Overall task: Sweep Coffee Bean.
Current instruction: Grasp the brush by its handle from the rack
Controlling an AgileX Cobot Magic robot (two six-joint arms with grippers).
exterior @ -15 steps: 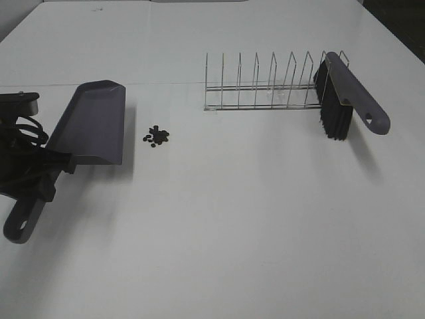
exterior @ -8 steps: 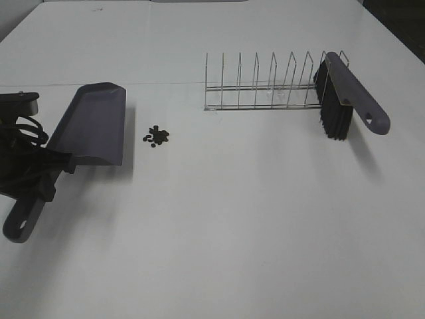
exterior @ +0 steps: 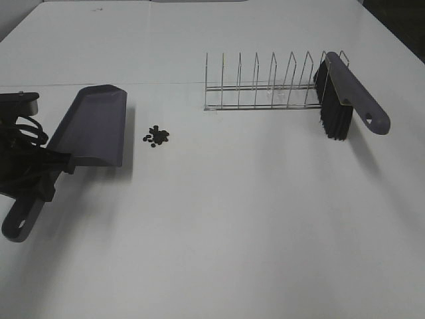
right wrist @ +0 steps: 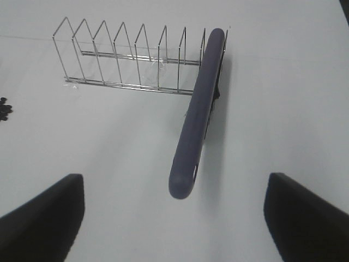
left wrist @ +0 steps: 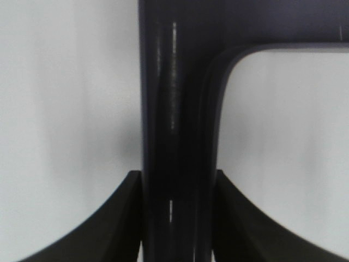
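Observation:
My left gripper [exterior: 48, 171] is shut on the handle of a dark grey dustpan [exterior: 93, 126] at the table's left side. In the left wrist view the handle [left wrist: 177, 136] runs between the two fingers [left wrist: 122, 218]. The coffee bean [exterior: 157, 136] cluster lies on the white table just right of the pan, apart from it, and shows again at the edge of the right wrist view [right wrist: 4, 109]. A grey-handled brush [exterior: 348, 93] with black bristles leans in the end of a wire rack [exterior: 262, 83]. My right gripper [right wrist: 174, 183] stands open, short of the brush handle [right wrist: 199, 114] and touching nothing.
The wire rack [right wrist: 125, 60] stands at the back right, with several empty slots left of the brush. The left arm's black cables [exterior: 20, 153] bunch beside the dustpan handle. The table's far right corner [exterior: 398, 26] meets a dark area.
The dustpan has shifted very slightly in the left gripper, its handle end a little further left. Beans, brush and rack have not moved.

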